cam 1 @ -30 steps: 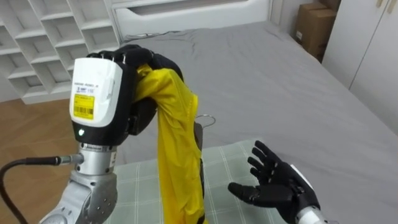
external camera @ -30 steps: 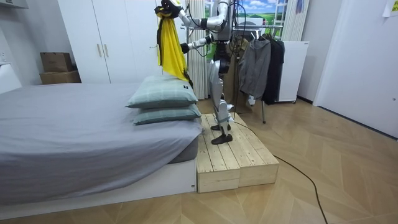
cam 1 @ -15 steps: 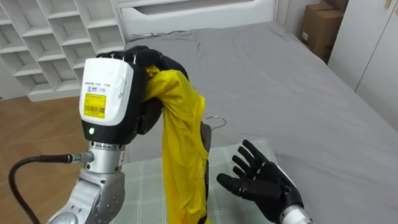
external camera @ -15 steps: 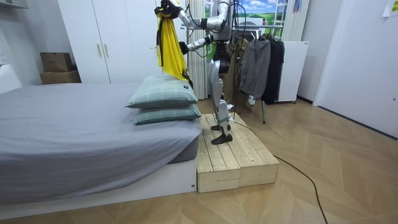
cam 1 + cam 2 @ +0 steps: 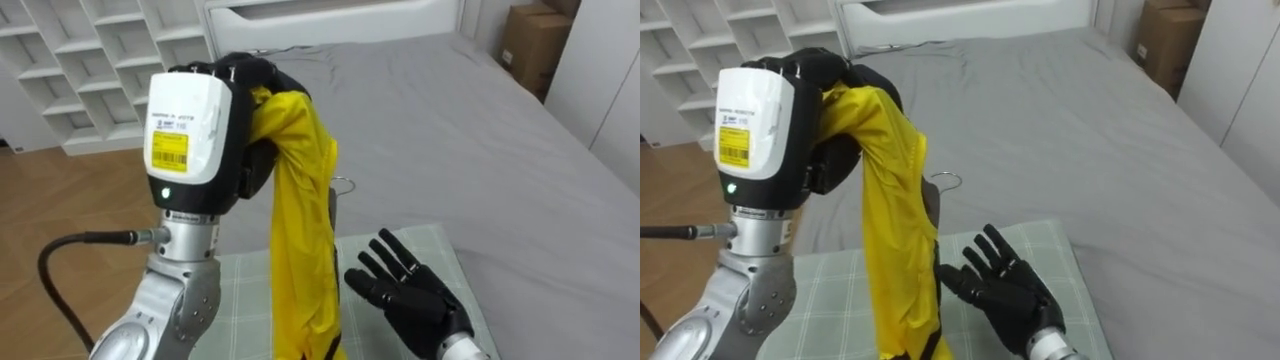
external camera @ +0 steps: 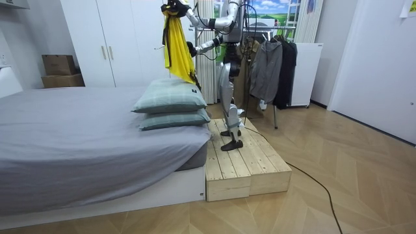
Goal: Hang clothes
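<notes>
My left hand (image 5: 247, 84) is raised high with its fingers curled over the top of a yellow garment (image 5: 300, 220), which hangs straight down from it. A thin metal hanger hook (image 5: 342, 183) sticks out just behind the cloth. My right hand (image 5: 415, 295) is open with spread fingers, palm towards the garment, a little to its right and lower. The right eye view shows the same garment (image 5: 890, 230) and right hand (image 5: 1005, 290). In the room view I stand on a wooden platform (image 6: 244, 162) by the bed's foot, holding the garment (image 6: 174, 45) up.
A grey bed (image 5: 450, 120) stretches ahead, with a green checked pillow (image 5: 240, 290) under my hands. White shelves (image 5: 80, 60) stand at far left, a cardboard box (image 5: 525, 45) at far right. A clothes rack with dark garments (image 6: 273, 62) stands behind me.
My right hand has moved left, closer to the hanging garment. The view has shifted a little; the left hand still holds the garment up.
</notes>
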